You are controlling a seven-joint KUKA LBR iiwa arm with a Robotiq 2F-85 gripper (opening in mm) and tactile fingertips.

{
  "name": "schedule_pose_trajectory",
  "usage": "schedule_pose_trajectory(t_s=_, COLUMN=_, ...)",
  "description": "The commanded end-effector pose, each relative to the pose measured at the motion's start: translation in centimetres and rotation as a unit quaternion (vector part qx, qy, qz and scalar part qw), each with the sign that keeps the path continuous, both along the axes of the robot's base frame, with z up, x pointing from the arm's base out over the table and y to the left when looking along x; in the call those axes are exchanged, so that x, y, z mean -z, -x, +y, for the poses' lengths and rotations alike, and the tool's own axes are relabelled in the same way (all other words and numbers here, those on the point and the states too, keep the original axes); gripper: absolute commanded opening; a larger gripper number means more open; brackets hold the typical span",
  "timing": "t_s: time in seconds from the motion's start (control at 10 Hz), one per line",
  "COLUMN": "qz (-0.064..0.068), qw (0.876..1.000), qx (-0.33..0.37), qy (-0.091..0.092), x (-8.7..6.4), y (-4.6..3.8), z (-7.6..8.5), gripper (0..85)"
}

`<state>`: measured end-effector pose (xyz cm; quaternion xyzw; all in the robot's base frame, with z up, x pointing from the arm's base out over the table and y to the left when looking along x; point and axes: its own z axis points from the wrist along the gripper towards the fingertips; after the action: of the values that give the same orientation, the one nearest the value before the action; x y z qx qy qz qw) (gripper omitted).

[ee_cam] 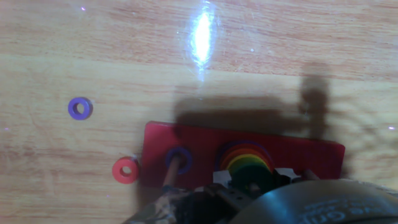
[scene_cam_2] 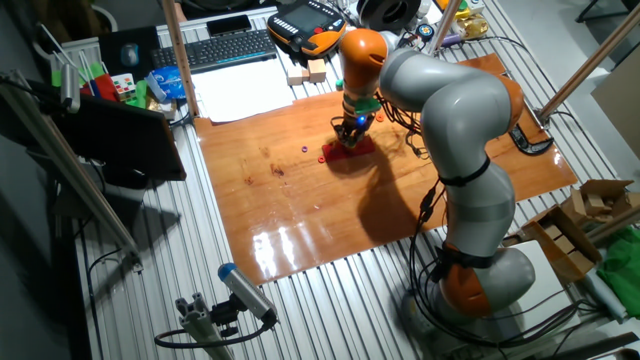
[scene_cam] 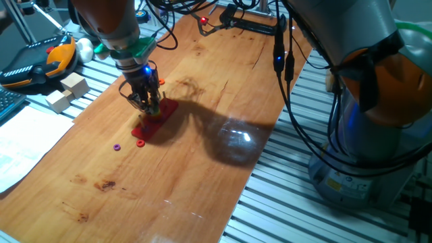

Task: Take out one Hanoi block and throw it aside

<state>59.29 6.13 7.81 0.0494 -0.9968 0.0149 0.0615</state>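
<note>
The red peg base (ee_cam: pixel 186 140) lies on the wooden table; it also shows in one fixed view (scene_cam: pixel 156 121) and the other fixed view (scene_cam_2: pixel 350 150). A stack of coloured rings sits on one peg, with the dark green Hanoi block (ee_cam: pixel 249 170) at its top centre. A dark blue ring (ee_cam: pixel 178 157) sits on another peg. My gripper (scene_cam: pixel 150 106) is down over the base at the stack, also seen in the other fixed view (scene_cam_2: pixel 352 135). Its fingertips are closed on the dark green block.
A tiny purple ring (ee_cam: pixel 80 107) and a small red ring (ee_cam: pixel 126 169) lie on the table left of the base. Wooden blocks (scene_cam: pixel 67 91), a teach pendant (scene_cam: pixel 40 61) and paper (scene_cam: pixel 20 152) lie off the board's left edge. Cables run along the far end.
</note>
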Motion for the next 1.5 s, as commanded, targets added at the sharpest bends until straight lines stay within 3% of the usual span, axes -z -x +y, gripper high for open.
schedule_pose_trajectory(t_s=0.0, qz=0.002, qw=1.0, qx=0.001, qy=0.003, x=-0.4, y=0.02, z=0.0, gripper=39.0)
schedule_pose_trajectory(t_s=0.4, qz=0.009, qw=1.0, qx=0.006, qy=0.004, x=-2.2, y=-0.19, z=-0.4, gripper=38.7)
schedule_pose_trajectory(t_s=0.6, qz=0.011, qw=1.0, qx=0.011, qy=0.008, x=-3.1, y=0.16, z=-0.4, gripper=39.0)
schedule_pose_trajectory(t_s=1.2, qz=0.014, qw=1.0, qx=0.019, qy=0.021, x=-6.0, y=3.75, z=-0.9, gripper=38.7)
schedule_pose_trajectory(t_s=1.4, qz=0.012, qw=1.0, qx=0.016, qy=0.021, x=-6.5, y=4.43, z=-1.1, gripper=38.7)
